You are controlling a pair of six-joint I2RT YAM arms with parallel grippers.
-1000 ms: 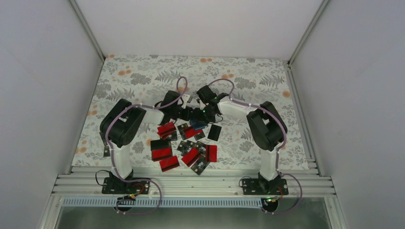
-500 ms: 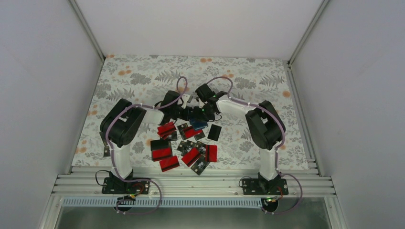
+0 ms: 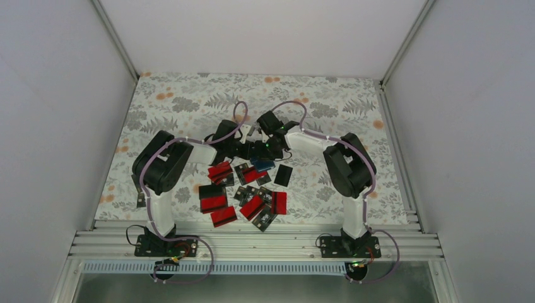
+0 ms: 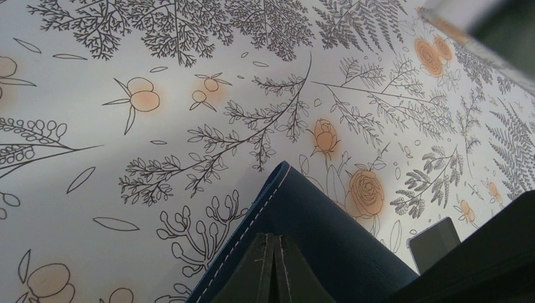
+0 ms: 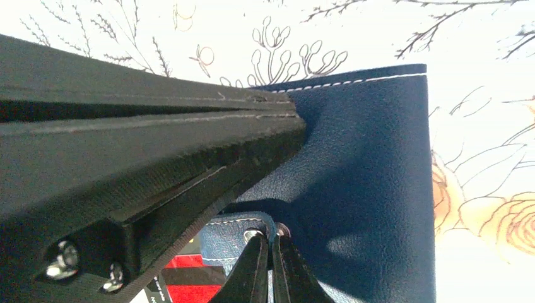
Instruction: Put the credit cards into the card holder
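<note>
The navy card holder (image 3: 263, 165) hangs between both grippers over the middle of the mat. My left gripper (image 4: 273, 238) is shut on its stitched flap (image 4: 328, 227). My right gripper (image 5: 271, 235) is shut on the small snap tab of the card holder (image 5: 372, 189). The left fingers (image 5: 158, 132) cross the right wrist view and pinch the holder's top edge. Several credit cards, mostly red with a black band (image 3: 213, 199), lie scattered nearer the arm bases. A black one (image 3: 283, 175) lies to the right of the holder.
The floral mat (image 3: 189, 107) covers the table inside white walls. A red card (image 5: 189, 281) shows under the holder in the right wrist view. A dark card corner (image 4: 432, 243) lies beyond the holder in the left wrist view. An aluminium rail (image 3: 252, 240) runs along the near edge.
The right arm has shifted slightly left and away, and its wrist has turned a little. Both grippers stay shut on the holder. The cards have not moved.
</note>
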